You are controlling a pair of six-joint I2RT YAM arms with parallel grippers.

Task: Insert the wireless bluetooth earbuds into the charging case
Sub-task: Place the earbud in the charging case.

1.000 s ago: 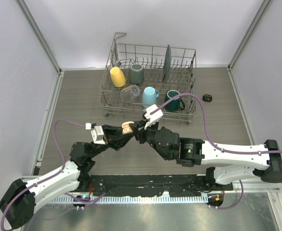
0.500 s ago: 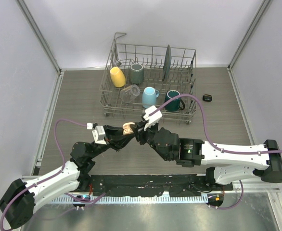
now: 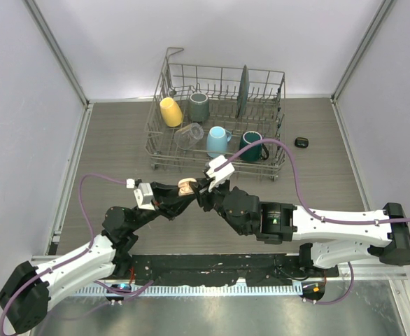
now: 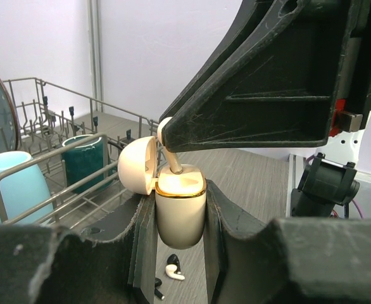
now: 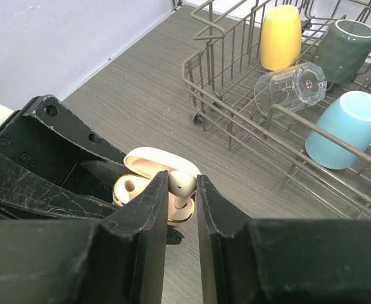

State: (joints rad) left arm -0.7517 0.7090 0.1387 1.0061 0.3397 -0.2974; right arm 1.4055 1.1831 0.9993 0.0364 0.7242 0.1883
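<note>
My left gripper [image 4: 179,229] clamps charging case [image 4: 180,204] | my right gripper [image 5: 181,193] pinches cream earbud [image 5: 183,182] | I'd keep it square to the case, press gently

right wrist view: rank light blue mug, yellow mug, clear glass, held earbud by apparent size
1. light blue mug, also nearer than the other cups.
2-3. clear glass and yellow mug: look alike, not ranked.
4. cream earbud, smallest though closest to the camera.
</note>
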